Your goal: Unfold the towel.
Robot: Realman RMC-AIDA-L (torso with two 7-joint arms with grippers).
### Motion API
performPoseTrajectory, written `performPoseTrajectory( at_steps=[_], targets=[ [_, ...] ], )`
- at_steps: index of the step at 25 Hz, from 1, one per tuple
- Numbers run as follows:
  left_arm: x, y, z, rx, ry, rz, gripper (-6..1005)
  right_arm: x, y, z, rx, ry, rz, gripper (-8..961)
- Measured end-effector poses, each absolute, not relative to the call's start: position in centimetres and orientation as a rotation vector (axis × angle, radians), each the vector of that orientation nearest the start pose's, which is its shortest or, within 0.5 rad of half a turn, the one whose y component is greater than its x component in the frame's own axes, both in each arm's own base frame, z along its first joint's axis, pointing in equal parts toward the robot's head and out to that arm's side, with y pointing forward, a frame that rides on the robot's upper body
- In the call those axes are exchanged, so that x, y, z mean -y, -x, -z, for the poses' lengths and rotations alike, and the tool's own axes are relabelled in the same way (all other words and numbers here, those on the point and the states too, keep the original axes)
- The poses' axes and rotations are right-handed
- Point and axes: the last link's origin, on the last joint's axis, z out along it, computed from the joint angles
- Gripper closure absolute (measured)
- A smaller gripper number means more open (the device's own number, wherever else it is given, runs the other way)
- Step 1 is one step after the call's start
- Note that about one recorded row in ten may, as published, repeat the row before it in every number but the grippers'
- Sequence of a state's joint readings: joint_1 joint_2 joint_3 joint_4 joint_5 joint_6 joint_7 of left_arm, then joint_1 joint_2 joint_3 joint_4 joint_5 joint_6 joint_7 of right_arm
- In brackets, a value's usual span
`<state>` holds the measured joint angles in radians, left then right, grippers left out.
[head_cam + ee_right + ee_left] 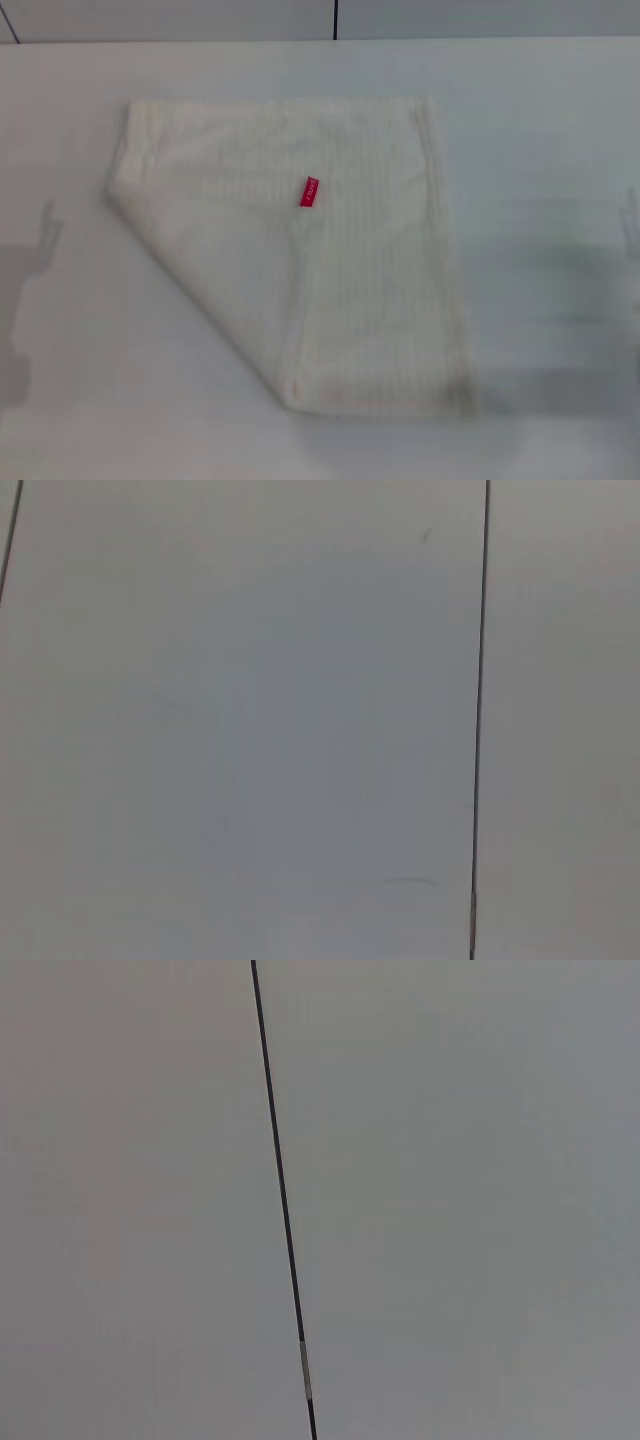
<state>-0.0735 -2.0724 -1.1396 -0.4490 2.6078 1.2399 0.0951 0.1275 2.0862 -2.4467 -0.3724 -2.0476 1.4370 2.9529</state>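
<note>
The towel (300, 250) lies mid-table (540, 100) with one corner folded over, its red tag (309, 192) on top; neither gripper shows, so a pinch catching both layers risks dragging the cloth without opening it.

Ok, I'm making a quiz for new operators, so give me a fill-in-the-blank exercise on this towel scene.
1. The towel lies on the table with one corner folded ____ across it.
2. The tag at the tip of the folded corner is ____ in colour.
3. The number of grippers touching the towel is ____.

Missing words: diagonally; red; zero
</note>
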Motion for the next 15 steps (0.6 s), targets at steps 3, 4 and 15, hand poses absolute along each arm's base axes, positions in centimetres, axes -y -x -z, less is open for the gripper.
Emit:
performPoseTrajectory(
  at_steps=[3, 4, 15],
  targets=[
    [-25.3, 35.1, -0.7, 0.395, 1.451, 0.583, 201, -23.6, -34.5, 0.6, -0.409, 1.343, -0.605, 307],
    [-25.3, 35.1, -0.7, 0.395, 1.451, 0.583, 201, -23.6, -34.5, 0.6, -0.409, 1.343, -0.605, 308],
    [-26.4, 34.0, 0.5, 0.379, 1.522, 0.573, 201, -25.3, -32.5, 2.3, -0.49, 1.422, -0.673, 309]
  ],
)
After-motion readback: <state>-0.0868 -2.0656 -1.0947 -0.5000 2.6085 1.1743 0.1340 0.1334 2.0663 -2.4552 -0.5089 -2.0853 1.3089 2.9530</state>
